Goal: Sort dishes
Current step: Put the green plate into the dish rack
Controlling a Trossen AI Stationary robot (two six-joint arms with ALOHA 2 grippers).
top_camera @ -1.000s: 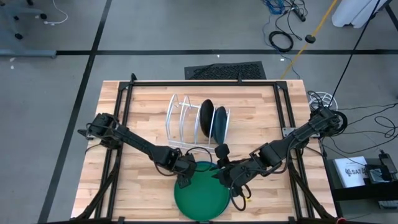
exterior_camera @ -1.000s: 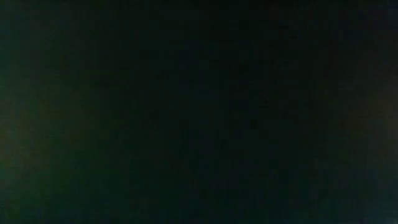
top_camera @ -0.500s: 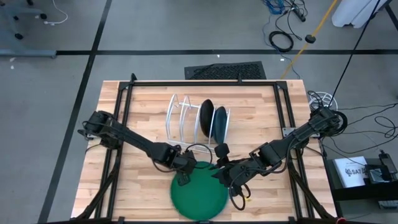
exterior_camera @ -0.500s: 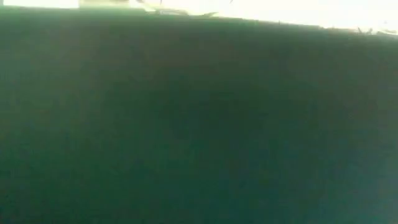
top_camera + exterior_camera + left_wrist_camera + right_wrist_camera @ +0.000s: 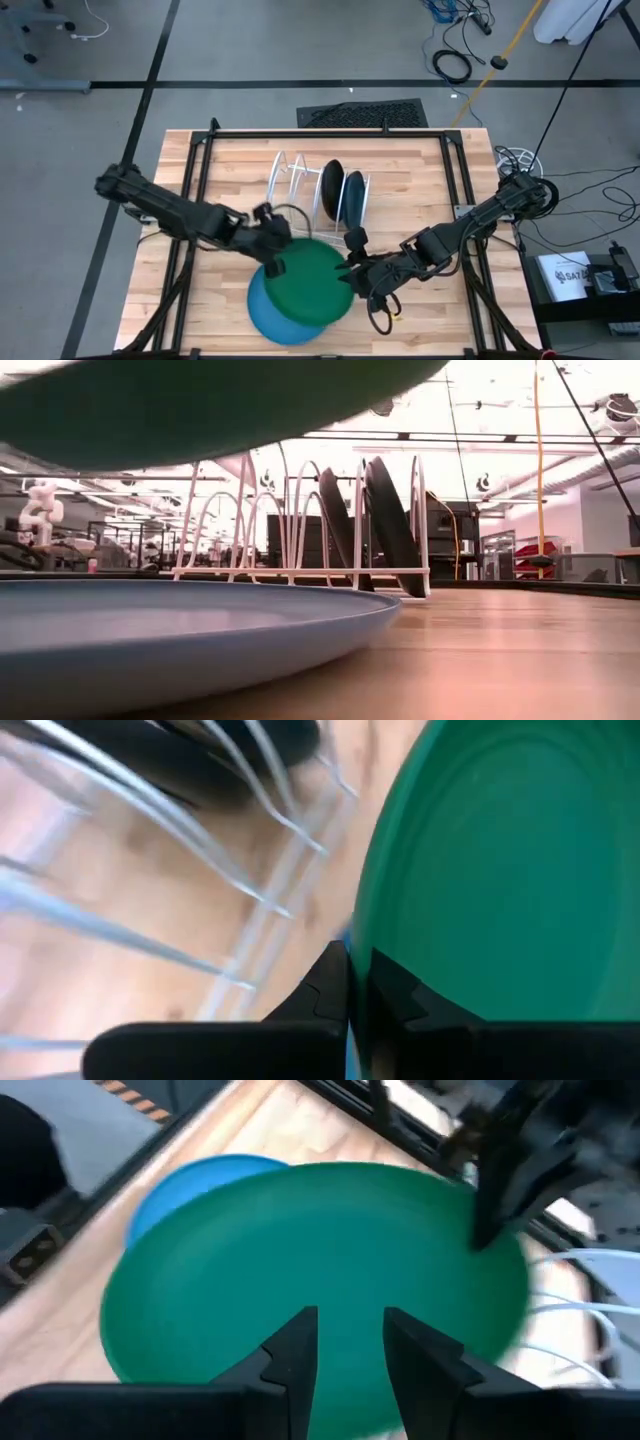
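Observation:
A green plate (image 5: 312, 282) hangs above a light blue plate (image 5: 268, 316) of about the same size that lies flat on the table near its front edge. My left gripper (image 5: 272, 262) is shut on the green plate's left rim. My right gripper (image 5: 350, 275) stands open at the green plate's right rim, with both fingers (image 5: 300, 1342) showing over the plate's top face (image 5: 300, 1250). Two dark dishes (image 5: 342, 192) stand on edge in the right-hand slots of a white wire rack (image 5: 300, 195). The low view shows the green plate's underside (image 5: 200, 405) above the blue plate (image 5: 180, 630). My left gripper pinches the green plate's rim (image 5: 362, 935) on its left side between its two fingers. It comes from the table's left. The plate is lifted clear of the blue plate below. My right gripper stands over the plate's right rim; I cannot tell whether it touches it.
The rack's left-hand slots (image 5: 285, 185) hold nothing. A black frame (image 5: 320, 133) runs around the tabletop. Bare wood lies at the table's far left (image 5: 230, 180) and far right (image 5: 410, 190).
My left gripper has risen and gone toward the table's left and far side, taking the green plate with it. The plate has come up off the light blue plate and shifted toward the rack, so the blue plate's near-left part now shows. My right gripper has kept still.

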